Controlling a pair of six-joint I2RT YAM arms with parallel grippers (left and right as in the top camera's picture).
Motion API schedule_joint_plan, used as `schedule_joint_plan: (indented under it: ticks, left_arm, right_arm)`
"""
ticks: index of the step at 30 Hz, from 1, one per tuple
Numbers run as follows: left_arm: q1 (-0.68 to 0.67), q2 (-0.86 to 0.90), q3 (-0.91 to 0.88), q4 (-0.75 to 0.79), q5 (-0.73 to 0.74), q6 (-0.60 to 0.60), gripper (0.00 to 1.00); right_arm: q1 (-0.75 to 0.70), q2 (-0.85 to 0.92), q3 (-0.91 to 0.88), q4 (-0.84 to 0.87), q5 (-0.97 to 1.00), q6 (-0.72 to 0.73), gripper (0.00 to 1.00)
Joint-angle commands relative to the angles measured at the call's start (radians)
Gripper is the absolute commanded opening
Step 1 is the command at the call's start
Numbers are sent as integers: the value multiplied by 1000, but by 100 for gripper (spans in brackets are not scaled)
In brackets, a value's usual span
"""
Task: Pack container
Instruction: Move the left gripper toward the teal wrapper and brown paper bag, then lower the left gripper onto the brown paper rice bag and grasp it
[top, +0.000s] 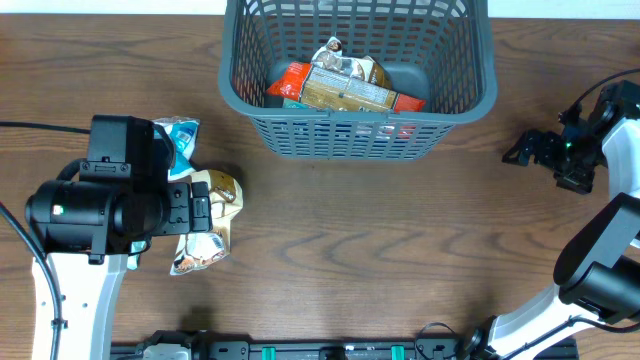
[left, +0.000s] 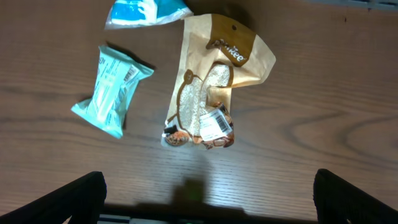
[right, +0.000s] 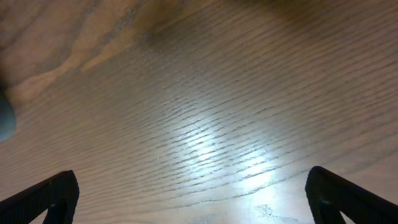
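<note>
The dark grey lattice basket (top: 457, 108) stands at the table's far centre and holds several snack packets (top: 345, 85). My left gripper (top: 200, 212) hangs open and empty above a tan and brown packet (top: 224, 188). In the left wrist view its fingers (left: 208, 199) are spread wide, high above that tan packet (left: 211, 93). A teal packet (left: 112, 90) lies to its left and a blue and white packet (left: 146, 12) beyond it. The blue and white packet also shows in the overhead view (top: 183, 135). My right gripper (top: 522, 150) is open and empty over bare table right of the basket (right: 193, 193).
The table is dark wood grain. The left arm's body (top: 95, 205) covers the teal packet from overhead. The right arm (top: 600, 250) runs down the right edge. A dark rail (top: 320, 350) lies along the front edge.
</note>
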Motion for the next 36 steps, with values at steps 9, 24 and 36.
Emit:
schedule_joint_plan:
  ticks: [9, 24, 36]
  left_arm:
    - [3, 9, 16, 46, 13, 91, 99]
    - [28, 329, -29, 111, 96, 87, 99]
    - [28, 40, -444, 417, 96, 6, 99]
  right_arm:
    - [12, 3, -6, -16, 32, -36, 99]
    - [13, 3, -6, -29, 32, -40, 99]
    - [13, 3, -6, -37, 32, -39, 99]
